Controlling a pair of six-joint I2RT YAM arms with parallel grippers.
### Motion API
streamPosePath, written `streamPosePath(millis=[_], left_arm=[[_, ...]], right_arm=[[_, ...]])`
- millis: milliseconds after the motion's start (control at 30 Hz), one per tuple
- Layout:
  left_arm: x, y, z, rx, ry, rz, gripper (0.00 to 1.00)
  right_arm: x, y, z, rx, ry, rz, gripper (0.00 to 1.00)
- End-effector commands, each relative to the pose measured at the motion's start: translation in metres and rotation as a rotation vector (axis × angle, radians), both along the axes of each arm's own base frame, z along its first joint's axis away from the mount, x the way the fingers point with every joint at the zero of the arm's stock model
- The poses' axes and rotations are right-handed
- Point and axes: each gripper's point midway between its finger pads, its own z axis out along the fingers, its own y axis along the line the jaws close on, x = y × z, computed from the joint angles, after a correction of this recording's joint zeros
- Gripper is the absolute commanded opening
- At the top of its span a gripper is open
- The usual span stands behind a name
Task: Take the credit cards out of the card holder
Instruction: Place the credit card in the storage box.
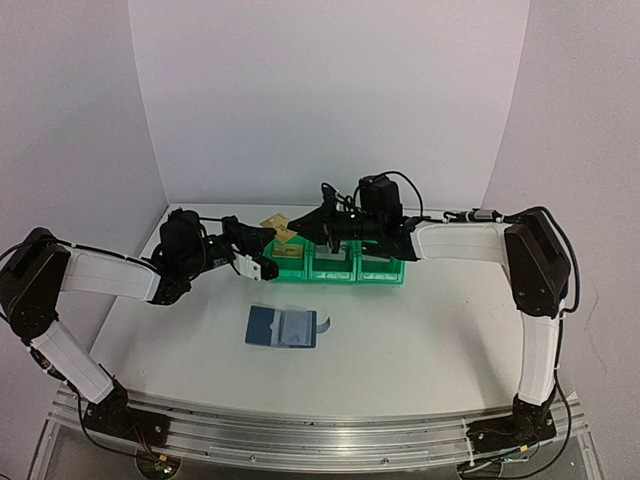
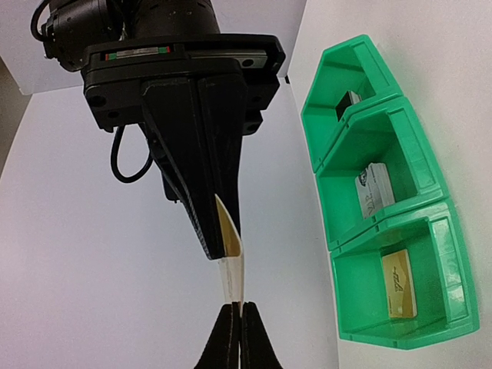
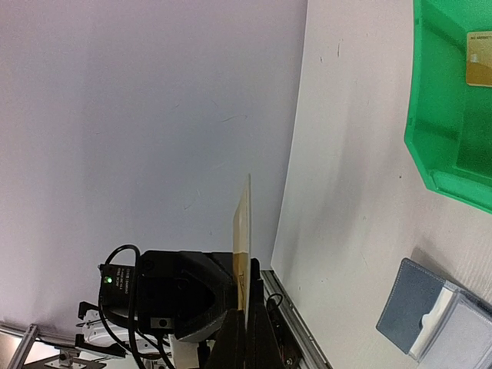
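Note:
A tan-gold credit card [image 2: 233, 270] hangs in the air between both grippers, above the left end of the green bins. My left gripper [image 2: 235, 309] is shut on one end. My right gripper [image 3: 247, 327] is shut on the other end, and the card shows edge-on there [image 3: 243, 223]. In the top view the card [image 1: 281, 228] sits between the left gripper [image 1: 266, 232] and the right gripper [image 1: 298, 232]. The blue card holder [image 1: 282, 327] lies open on the table, pale sleeves up. It also shows in the right wrist view [image 3: 430, 317].
A green three-compartment bin [image 1: 340, 272] stands behind the wallet. In the left wrist view its compartments hold a tan-gold card [image 2: 399, 284], a silver-grey card [image 2: 374, 188] and a black card [image 2: 347, 104]. White walls close the back and sides.

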Motion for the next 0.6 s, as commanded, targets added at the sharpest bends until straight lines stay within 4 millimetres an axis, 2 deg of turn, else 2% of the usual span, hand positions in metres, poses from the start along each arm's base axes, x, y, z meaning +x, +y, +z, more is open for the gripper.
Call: streamPosePath(millis=[0,67,133,233,300,433,567], left_arm=[[0.005,-0.009,0.011,-0.010,0.056,0.033,0.00],[0.007,-0.014,0.003,-0.008,0.136,0.070,0.00],[0.014,-0.017,-0.001,-0.025,0.219,0.135,0.00],[0.033,-0.017,-0.007,-0.075,0.430,0.256,0.00],[0.044,-0.016,-0.013,-0.092,0.511,0.319,0.00],[0.058,-0.019,-0.036,-0.054,0.546,0.370,0.00],[0.090,-0.020,-0.049,-0.056,0.603,0.457,0.00]], right_arm=[[-0.002,0.006,0.019,0.038,-0.043,0.027,0.06],[0.005,-0.002,0.015,0.024,-0.035,-0.012,0.24],[0.014,-0.018,0.009,0.003,-0.029,-0.067,0.38],[0.033,-0.054,0.013,-0.037,-0.052,-0.185,0.46],[0.045,-0.077,0.016,-0.125,-0.094,-0.250,0.50],[0.066,-0.130,0.005,-0.365,-0.156,-0.362,0.56],[0.081,-0.188,-0.019,-0.483,-0.121,-0.454,0.57]])
